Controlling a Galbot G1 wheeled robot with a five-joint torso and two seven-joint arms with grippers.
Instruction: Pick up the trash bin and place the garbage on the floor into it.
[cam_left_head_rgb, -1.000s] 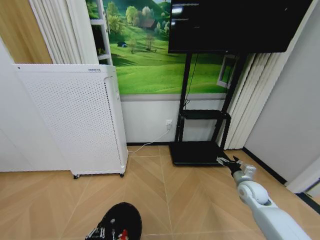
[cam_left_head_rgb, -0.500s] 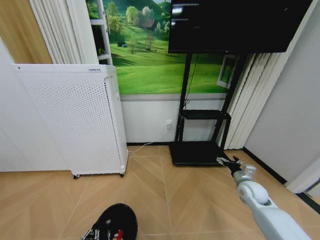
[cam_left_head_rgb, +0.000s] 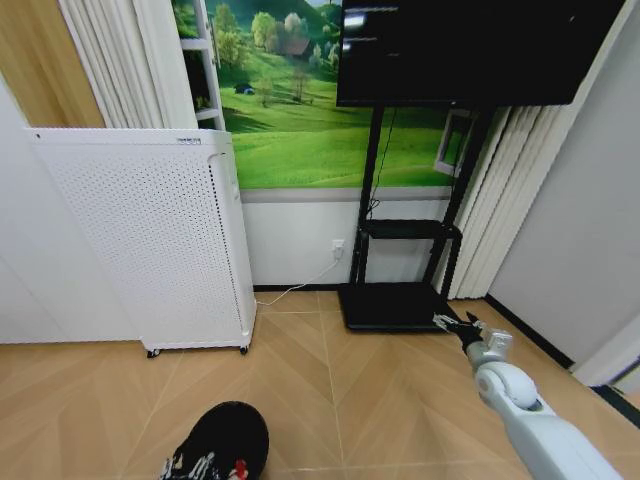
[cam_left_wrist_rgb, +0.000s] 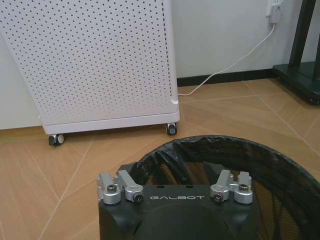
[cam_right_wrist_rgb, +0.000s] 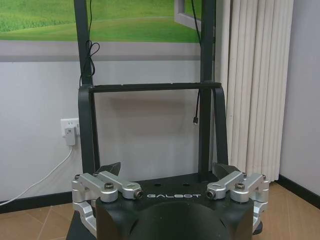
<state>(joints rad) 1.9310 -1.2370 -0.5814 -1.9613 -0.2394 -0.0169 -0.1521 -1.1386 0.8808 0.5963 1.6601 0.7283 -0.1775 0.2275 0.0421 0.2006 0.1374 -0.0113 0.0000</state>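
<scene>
Left gripper (cam_left_wrist_rgb: 175, 192) at trash bin (cam_left_wrist_rgb: 260, 165) rim

Bright, even indoor light, soft faint shadows on the wood floor (cam_left_head_rgb: 400, 400), dim reflections on the dark TV screen (cam_left_head_rgb: 470, 45), wide-angle bending of walls and curtains toward the head view's edges, wrist views sharp, no motion blur

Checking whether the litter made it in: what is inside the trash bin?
In the head view, red and white bits show inside the trash bin at its rim. In the left wrist view the left gripper covers the bin's bottom, so the rest is hidden.
</scene>
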